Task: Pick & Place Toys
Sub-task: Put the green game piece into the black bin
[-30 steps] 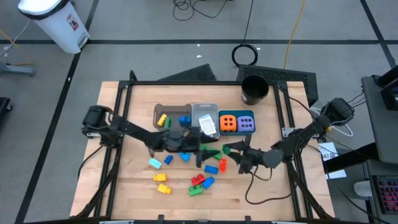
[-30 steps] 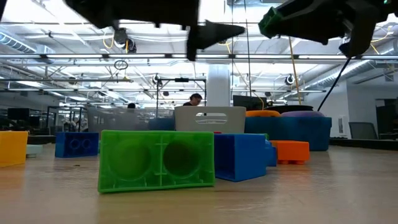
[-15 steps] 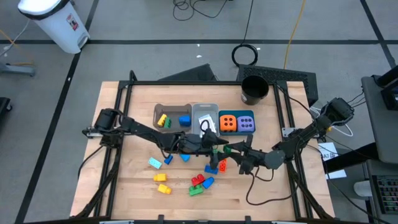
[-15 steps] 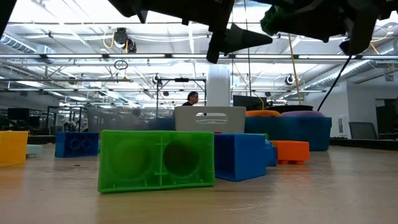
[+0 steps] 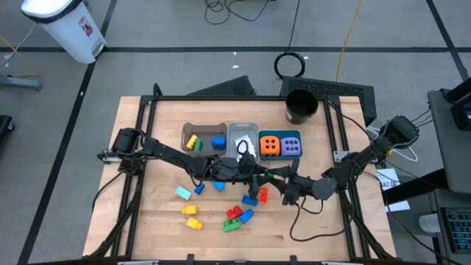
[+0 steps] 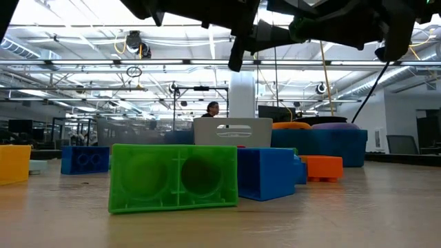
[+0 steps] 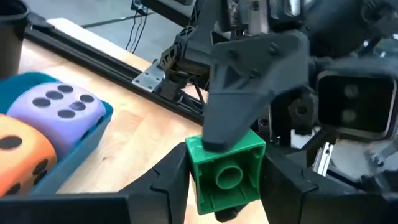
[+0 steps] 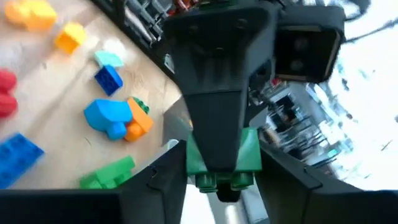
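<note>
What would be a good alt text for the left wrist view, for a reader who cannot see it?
A green brick sits between the left gripper fingers, with the right gripper's finger on its top. Beside them, a teal bin on the wooden table holds a purple dotted cube and an orange one.

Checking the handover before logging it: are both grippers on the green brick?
Yes: the left wrist view shows the green brick between the left gripper fingers with the right gripper finger on it.

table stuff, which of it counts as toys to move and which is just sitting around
Toys: green brick held between both grippers, loose bricks, orange dotted cube, purple dotted cube.
Just there: grey bin, clear bin, teal bin, black cup.
</note>
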Robot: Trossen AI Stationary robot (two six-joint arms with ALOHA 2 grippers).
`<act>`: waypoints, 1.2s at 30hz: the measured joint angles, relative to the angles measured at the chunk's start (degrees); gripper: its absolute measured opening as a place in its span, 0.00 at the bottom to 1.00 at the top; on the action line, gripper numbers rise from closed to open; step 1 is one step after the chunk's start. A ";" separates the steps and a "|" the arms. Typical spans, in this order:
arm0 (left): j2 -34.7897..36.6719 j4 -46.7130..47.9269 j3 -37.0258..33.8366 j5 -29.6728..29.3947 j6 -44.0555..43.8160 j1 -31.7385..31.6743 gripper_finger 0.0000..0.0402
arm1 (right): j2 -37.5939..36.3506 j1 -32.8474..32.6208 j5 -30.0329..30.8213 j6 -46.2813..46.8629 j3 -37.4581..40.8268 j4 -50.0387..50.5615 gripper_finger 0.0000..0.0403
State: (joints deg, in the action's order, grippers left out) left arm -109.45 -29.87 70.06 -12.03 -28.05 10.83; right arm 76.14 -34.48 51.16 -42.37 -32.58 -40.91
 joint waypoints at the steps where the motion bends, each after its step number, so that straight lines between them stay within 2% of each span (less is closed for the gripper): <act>1: 0.00 0.03 0.00 0.00 0.88 0.02 0.39 | 0.00 0.00 0.17 1.99 0.00 -0.04 0.43; 3: 0.68 1.47 0.01 -0.01 2.33 0.02 0.39 | 0.00 -0.44 1.91 5.02 0.00 -0.62 0.48; 5: 2.97 6.70 0.02 -1.10 2.98 -0.20 0.39 | -0.01 -1.27 5.48 6.56 0.00 -1.85 0.53; 9: 9.22 15.71 -2.36 -11.52 3.38 0.14 0.39 | -1.58 -3.63 11.20 8.20 0.00 -3.01 0.62; 12: 14.19 16.10 -7.00 -19.43 3.76 1.21 0.39 | -3.21 -5.12 11.97 8.77 0.00 -2.73 0.66; 20: 26.82 16.67 -23.59 -32.57 -5.04 0.96 0.39 | -4.41 -6.14 11.88 10.43 -0.02 -2.35 0.66; 27: 32.39 18.29 -35.93 -36.17 -16.82 -1.27 0.39 | -4.37 -5.08 11.62 11.72 0.00 -2.25 0.63; 33: 32.20 19.38 -42.09 -35.78 -26.25 -5.10 0.39 | -4.37 -3.82 9.81 12.37 0.00 -2.14 0.63; 36: 32.13 19.84 -43.75 -33.86 -28.12 -6.66 0.39 | -4.35 -3.37 8.36 13.74 0.02 -1.80 0.63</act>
State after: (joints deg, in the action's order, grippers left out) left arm -77.32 -10.03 26.31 -45.89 -56.18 4.17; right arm 71.79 -37.85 59.52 -28.63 -32.56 -42.70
